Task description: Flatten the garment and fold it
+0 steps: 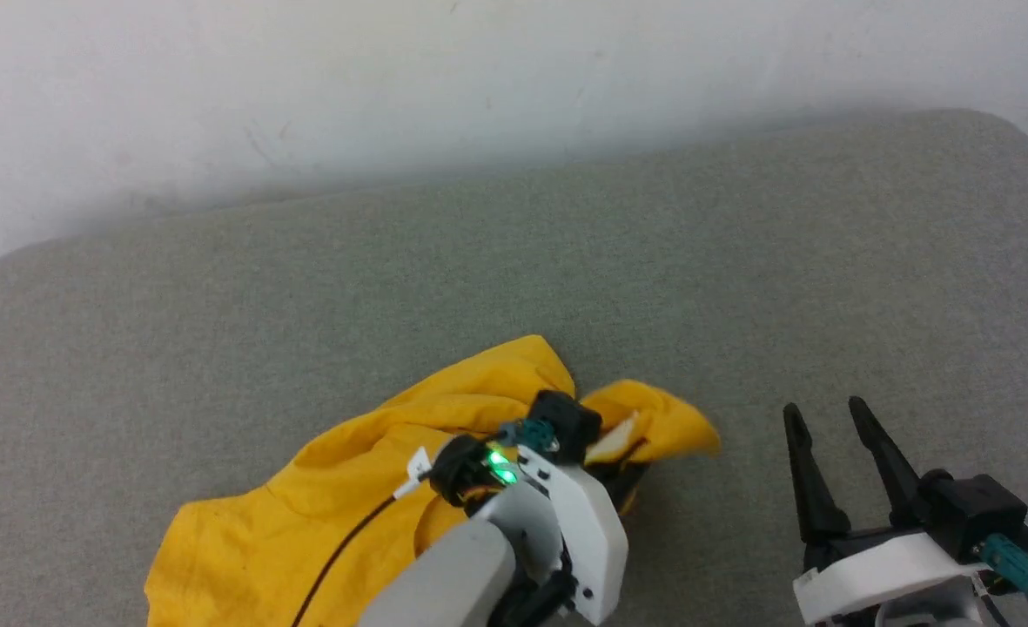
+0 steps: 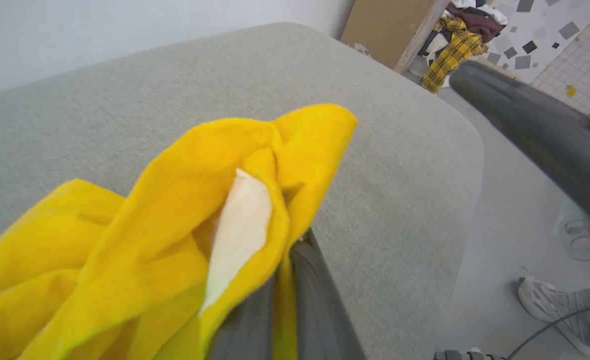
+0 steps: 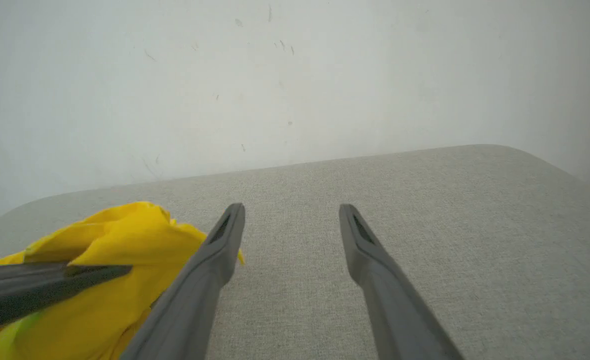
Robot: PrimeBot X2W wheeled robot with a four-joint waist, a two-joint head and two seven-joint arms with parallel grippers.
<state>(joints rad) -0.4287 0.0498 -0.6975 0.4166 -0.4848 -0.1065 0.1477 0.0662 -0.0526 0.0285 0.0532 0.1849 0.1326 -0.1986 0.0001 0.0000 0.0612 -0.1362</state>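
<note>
The grey padded surface (image 1: 566,261) takes up most of the head view, with a white wall (image 1: 479,87) across the top. The garment (image 1: 305,505) lies bunched at the lower left to lower centre of that frame, bright yellow, one peak lifted towards the middle.

The left forearm comes in from the bottom edge and angles up to the right. The head view hides its fingers under cloth. The left wrist view shows them: the left gripper (image 2: 287,270) is clamped tight, with a strip of yellow pinched between the two dark fingers. A fold of the garment (image 2: 175,200) stands up in front of it.

The right gripper (image 1: 824,409) sits at the lower right, apart from the cloth, fingers pointing up the frame. The right wrist view shows the right gripper (image 3: 292,210) with its fingers spread wide and nothing between them, above bare grey fabric. The garment (image 3: 100,240) is at the lower left there.

The left wrist view has things the others lack. There is a heap of clothes (image 2: 449,50) in the upper right and a person's pale shoe (image 2: 549,305) at the lower right. It also gives a clear sight of a white patch (image 2: 240,235) inside the fold.
</note>
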